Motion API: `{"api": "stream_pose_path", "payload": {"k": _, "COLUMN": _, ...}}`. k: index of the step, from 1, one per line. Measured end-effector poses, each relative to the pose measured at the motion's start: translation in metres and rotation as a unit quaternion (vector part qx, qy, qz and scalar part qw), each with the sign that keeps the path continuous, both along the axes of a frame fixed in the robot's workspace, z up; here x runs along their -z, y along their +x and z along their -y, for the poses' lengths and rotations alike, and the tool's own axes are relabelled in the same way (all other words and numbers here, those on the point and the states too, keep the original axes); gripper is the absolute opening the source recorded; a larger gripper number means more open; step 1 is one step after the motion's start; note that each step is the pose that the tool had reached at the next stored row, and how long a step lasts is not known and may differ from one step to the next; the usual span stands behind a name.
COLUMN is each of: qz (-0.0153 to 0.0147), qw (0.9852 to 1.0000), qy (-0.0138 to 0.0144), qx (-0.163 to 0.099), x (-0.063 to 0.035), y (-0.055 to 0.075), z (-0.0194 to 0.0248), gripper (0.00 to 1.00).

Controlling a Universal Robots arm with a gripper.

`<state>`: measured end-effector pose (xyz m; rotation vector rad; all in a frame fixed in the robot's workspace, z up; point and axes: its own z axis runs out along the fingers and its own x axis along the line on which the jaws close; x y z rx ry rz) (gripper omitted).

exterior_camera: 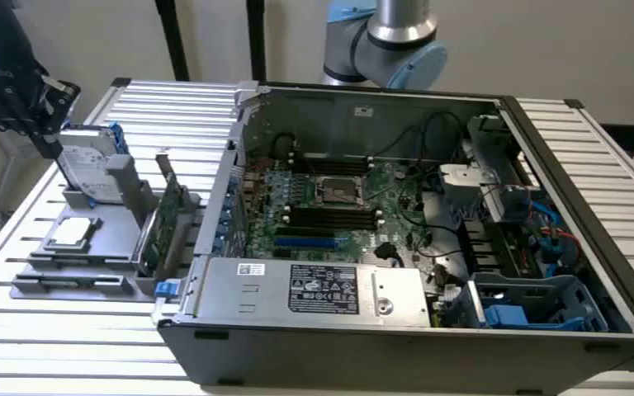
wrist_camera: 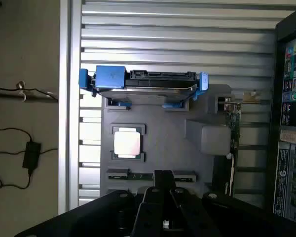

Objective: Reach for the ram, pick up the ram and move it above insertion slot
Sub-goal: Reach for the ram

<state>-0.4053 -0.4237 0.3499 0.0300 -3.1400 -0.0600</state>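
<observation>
The ram (wrist_camera: 123,175) is a thin green strip lying edge-up in a slot of the grey holder (wrist_camera: 163,133); its middle is hidden behind my fingers. My gripper (wrist_camera: 164,177) hovers over that end of the holder, fingers shut together with nothing between them. In the exterior view the gripper (exterior_camera: 49,147) hangs well above the holder (exterior_camera: 69,264) at the exterior view's left, apart from everything on it. The black insertion slots (exterior_camera: 333,216) lie on the motherboard inside the open computer case (exterior_camera: 405,313).
The holder also carries a silver hard drive in a blue frame (wrist_camera: 145,81), a square processor chip (wrist_camera: 127,143) and an upright green expansion card (exterior_camera: 163,223). The case's grey wall (exterior_camera: 212,198) rises right beside the holder. Cables (wrist_camera: 19,153) lie on the floor.
</observation>
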Motion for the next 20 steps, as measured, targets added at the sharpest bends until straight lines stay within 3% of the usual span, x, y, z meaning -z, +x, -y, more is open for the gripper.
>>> {"api": "stream_pose_path", "payload": {"k": 14, "qz": -0.0002, "qw": 1.0, "qy": -0.0001, "qx": 0.0, "x": -0.0002, "y": 0.0, "z": 0.0008, "gripper": 0.11}}
{"api": "stream_pose_path", "payload": {"k": 16, "qz": -0.0001, "qw": 1.0, "qy": -0.0001, "qx": 0.0, "x": -0.0001, "y": 0.0, "z": 0.0058, "gripper": 0.11}}
{"api": "stream_pose_path", "payload": {"k": 20, "qz": 0.0, "qw": 1.0, "qy": 0.0, "qx": 0.0, "x": 0.0008, "y": 0.0, "z": 0.0238, "gripper": 0.11}}
